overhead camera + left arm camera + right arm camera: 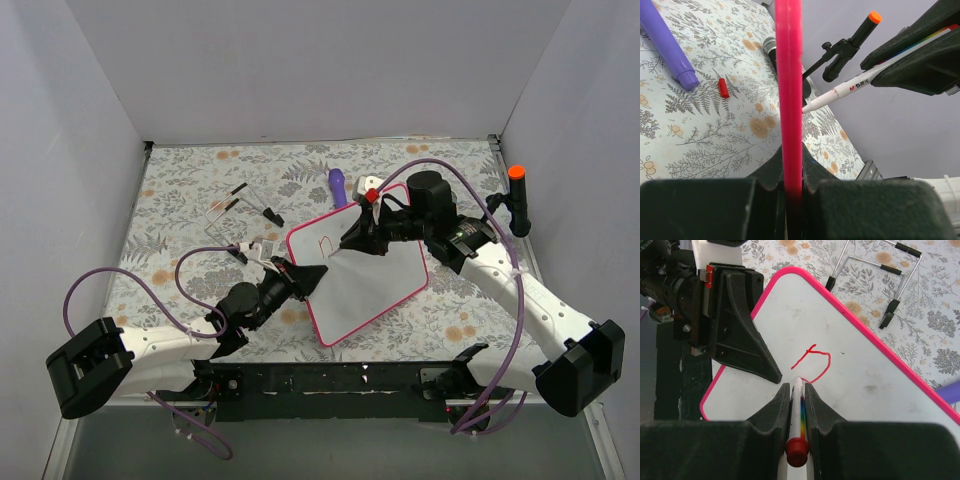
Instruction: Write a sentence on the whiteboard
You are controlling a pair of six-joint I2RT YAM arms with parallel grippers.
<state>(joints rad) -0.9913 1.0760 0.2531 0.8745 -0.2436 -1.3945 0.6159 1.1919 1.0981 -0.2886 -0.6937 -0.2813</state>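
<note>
- Whiteboard [375, 285] lies betw. the two claws, white face up toward the overhead cam, pink frame all round. It's held up off the table [180, 200].
- Left claw [303, 277] is clamped on the whiteboard's left frame edge. In its wrist cam the pink rim runs straight up betw. the two fingers [769, 172], no gap showing.
- Right claw [797, 390] is closed on a white marker [799, 405], red butt end toward the cam. The tip is down at the whiteboard's upper-left part.
- Sentence [812, 362]: only one red letter so far, looks like a "D", just ahead of the tip. Rest of the face is blank, so I judge we're at the very start.
- Handling, my guess: the whiteboard is light, thin and stiff w/ a slick face. It'd likely slide or pivot under pen pressure unless pinned.
- Best hold is the frame, not the face, on the edge nearest the writing, which is where the left claw has it.
- The marker is light and smooth. Too much down-force could skid it in the fingers or tip the whiteboard.
- Off the whiteboard: purple stick [338, 187] and small red cap [723, 87] near its far corner, wire stand [240, 215] beyond its left side. All lie apart from it.
</note>
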